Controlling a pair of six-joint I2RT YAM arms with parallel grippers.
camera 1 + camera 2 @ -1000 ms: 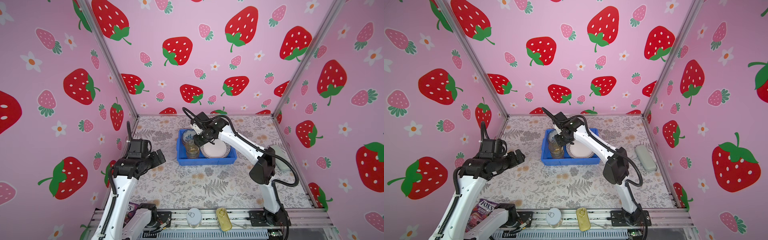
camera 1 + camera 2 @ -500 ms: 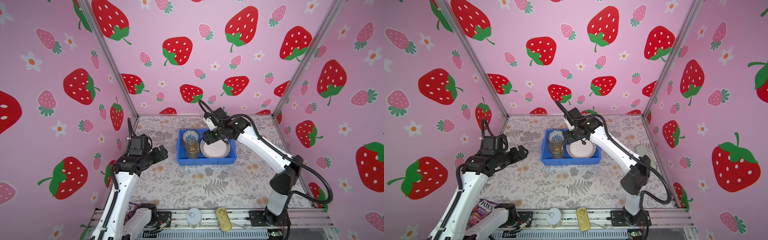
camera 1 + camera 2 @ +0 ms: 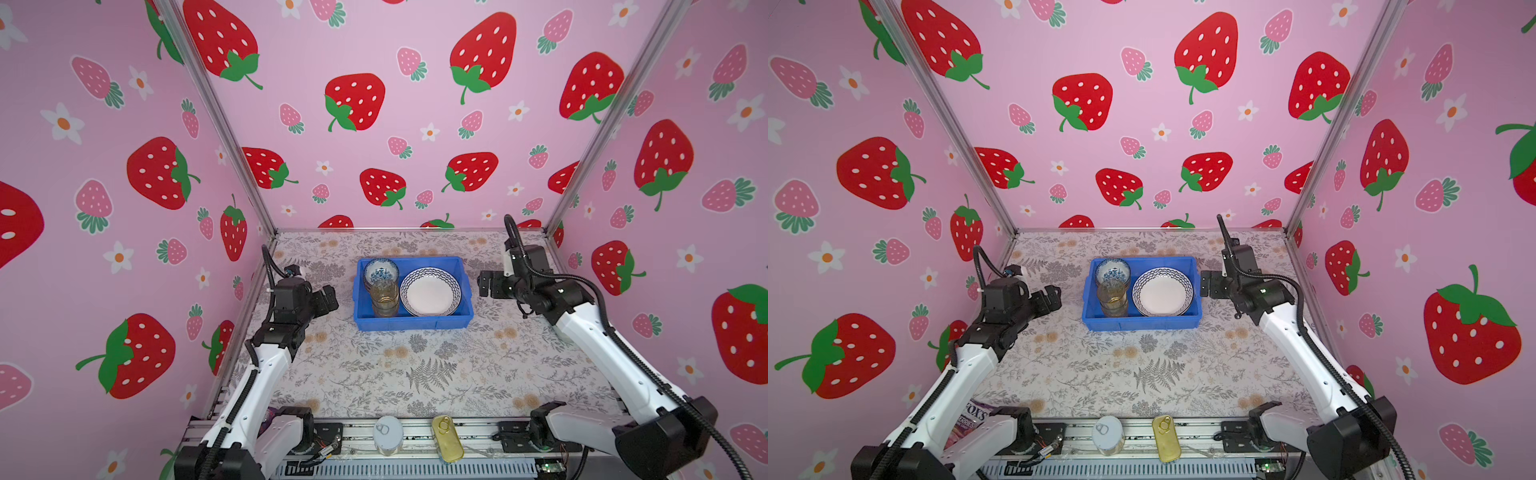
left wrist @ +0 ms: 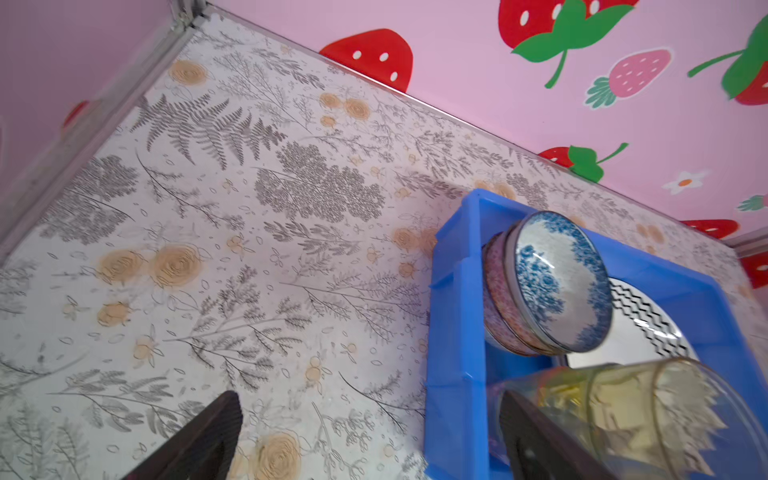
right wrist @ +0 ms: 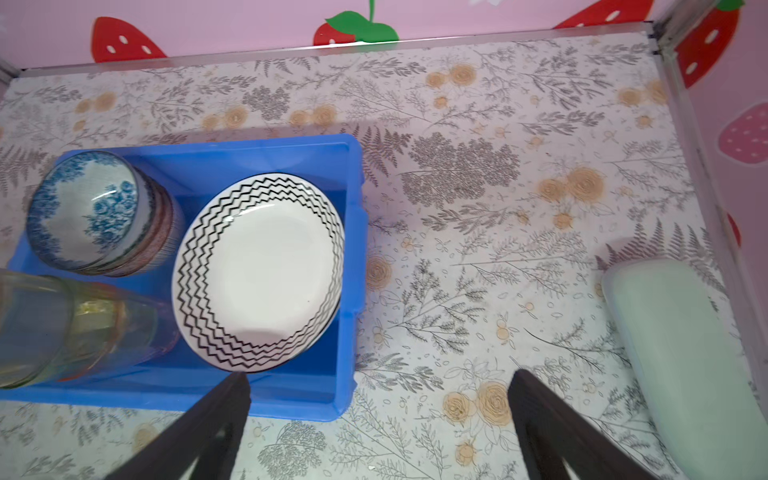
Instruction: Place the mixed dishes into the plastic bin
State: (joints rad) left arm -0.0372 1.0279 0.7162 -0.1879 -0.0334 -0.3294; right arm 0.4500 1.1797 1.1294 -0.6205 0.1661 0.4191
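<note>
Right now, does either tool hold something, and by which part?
Nothing is held: the left tool and the right tool stand open, either side of the bright-blue plastic bin.

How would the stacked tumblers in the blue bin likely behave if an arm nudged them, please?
The tumbler stack stands taller than the blue bin's wall, so it may tip. Its smooth translucent sides look slippery and probably breakable. The bowls behind might block a backward slide.

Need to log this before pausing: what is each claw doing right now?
Left claw: open, holding nothing.
Right claw: open, holding nothing.
</note>
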